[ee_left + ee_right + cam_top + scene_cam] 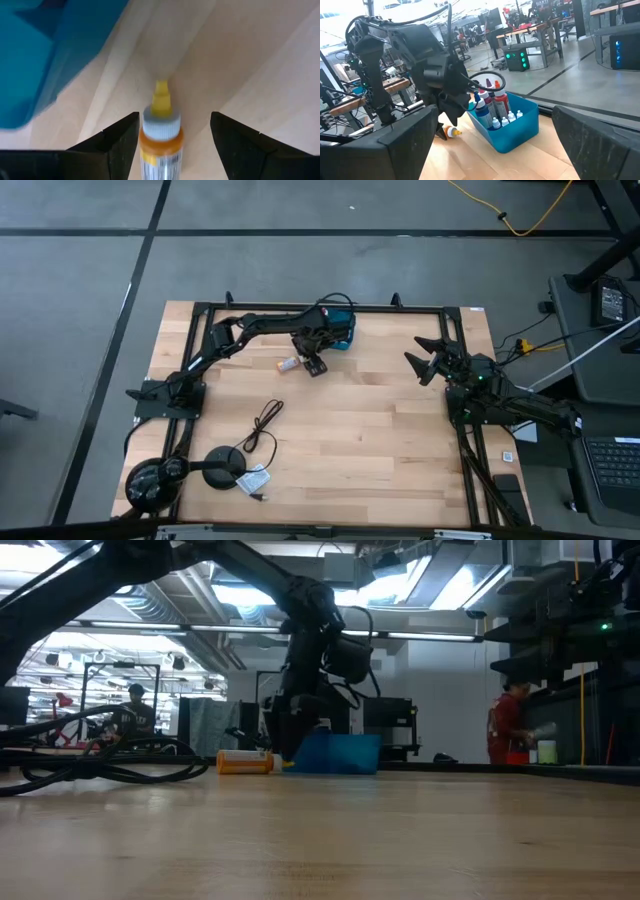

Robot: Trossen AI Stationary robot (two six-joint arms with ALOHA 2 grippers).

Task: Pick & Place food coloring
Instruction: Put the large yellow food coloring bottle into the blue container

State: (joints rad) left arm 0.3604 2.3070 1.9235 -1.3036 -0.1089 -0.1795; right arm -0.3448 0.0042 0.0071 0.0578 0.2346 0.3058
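Note:
An orange food coloring bottle (160,145) with a pale cap and yellow nozzle lies on its side on the wood, just off the teal tray (343,332). My left gripper (175,117) is open and down at the table, one finger on either side of the bottle, nozzle pointing away from the wrist. The high view shows the bottle (288,365) beside the left gripper (315,365). The tray (512,132) holds several more bottles (492,107), blue, purple and red with pale caps, plus tiny whitish ones. My right gripper (415,358) waits open at the table's right side. My left gripper stands around the orange bottle's cap end (161,125), pointing almost straight down. The bottle lies close against one finger (122,140) with a gap to the other (235,142). Whether that finger touches it, I cannot tell.
A black cable (265,425) lies loose on the near-left part of the table, beside a round black stand (228,463). A black frame (300,307) runs along the table's edges. Bare wood lies between the two arms. People stand in the room beyond the table.

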